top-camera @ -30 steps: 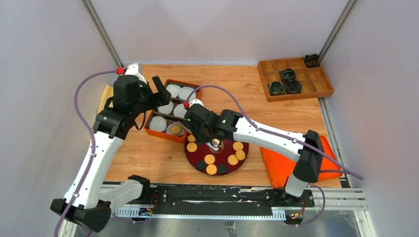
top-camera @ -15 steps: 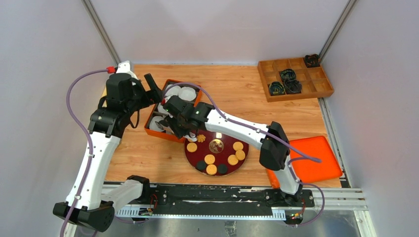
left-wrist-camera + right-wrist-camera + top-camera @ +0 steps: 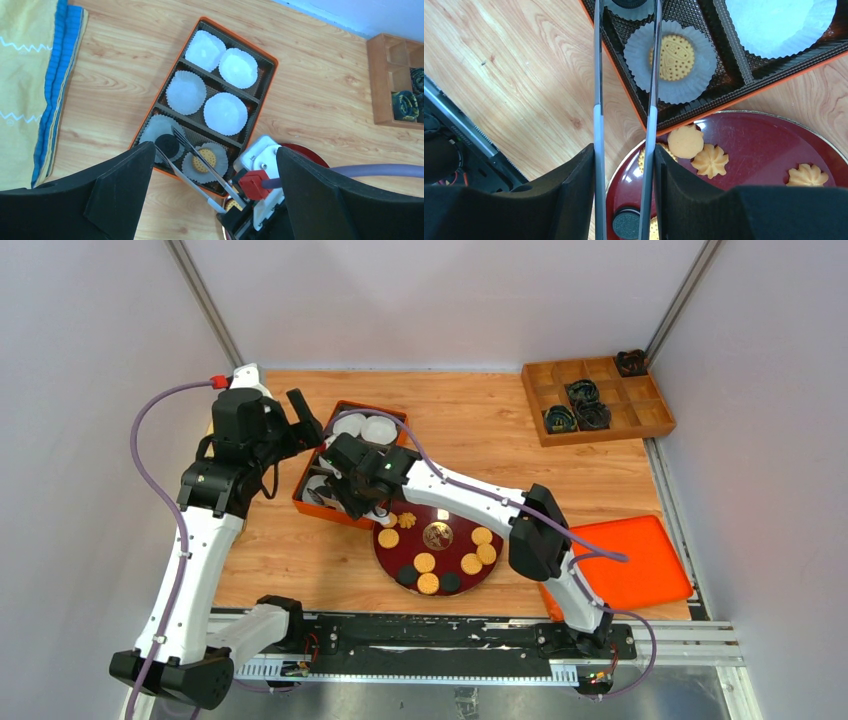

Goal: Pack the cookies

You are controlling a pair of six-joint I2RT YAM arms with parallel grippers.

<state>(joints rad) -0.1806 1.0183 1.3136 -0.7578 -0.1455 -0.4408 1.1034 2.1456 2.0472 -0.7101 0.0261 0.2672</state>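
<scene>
Several cookies lie on a dark red plate point(image 3: 452, 558): golden round ones point(image 3: 425, 562), black ones point(image 3: 626, 223) and flower-shaped ones point(image 3: 710, 161). Behind it stands an orange box point(image 3: 372, 406) lined with white paper cups. One near cup holds a golden cookie point(image 3: 205, 159), the cup beside it a black cookie point(image 3: 167, 145). My right gripper point(image 3: 352, 490) is shut on metal tongs point(image 3: 597, 100) whose tips straddle that black cookie; whether they pinch it I cannot tell. My left gripper point(image 3: 215, 150) hangs open above the box's near left corner, holding nothing.
A wooden compartment tray point(image 3: 640, 425) with black coiled rings sits at the back right. An orange lid point(image 3: 640, 565) lies at the right, partly under my right arm. A yellow and blue cloth point(image 3: 30, 90) lies left of the box.
My right arm has swung left from the plate to the box, tongs in hand, bringing a black cookie into the near left cup. The left gripper has backed off a little to the left.
</scene>
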